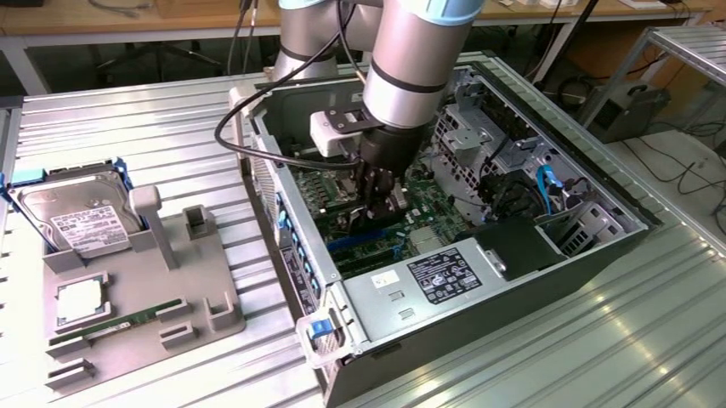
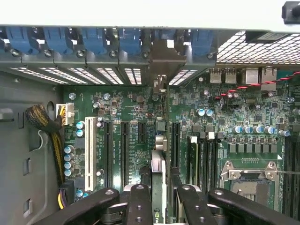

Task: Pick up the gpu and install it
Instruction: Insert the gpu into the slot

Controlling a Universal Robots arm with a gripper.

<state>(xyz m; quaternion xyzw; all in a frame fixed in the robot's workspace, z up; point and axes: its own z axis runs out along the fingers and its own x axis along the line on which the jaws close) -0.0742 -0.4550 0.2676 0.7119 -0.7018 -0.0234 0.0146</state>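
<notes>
My gripper (image 1: 380,197) is down inside the open computer case (image 1: 340,280), over the motherboard (image 1: 437,208). It is shut on the gpu (image 1: 378,219), a dark card held on edge just under the fingers. In the wrist view the gpu (image 2: 158,168) is seen edge-on between my two black fingers (image 2: 139,201). It runs from the gripper (image 2: 161,194) across the green motherboard (image 2: 117,108) toward the rear slot openings, between the black expansion slots (image 2: 124,154). Whether the card's edge sits in a slot is hidden.
A grey fixture tray (image 1: 216,310) on the exterior view's left carries a silver hard drive (image 1: 85,217), a processor chip (image 1: 80,302) and a green memory stick (image 1: 114,327). Inside the case are the power supply (image 1: 437,276), the CPU socket (image 2: 251,176), a cable bundle (image 2: 44,122) and blue slot latches (image 2: 98,40).
</notes>
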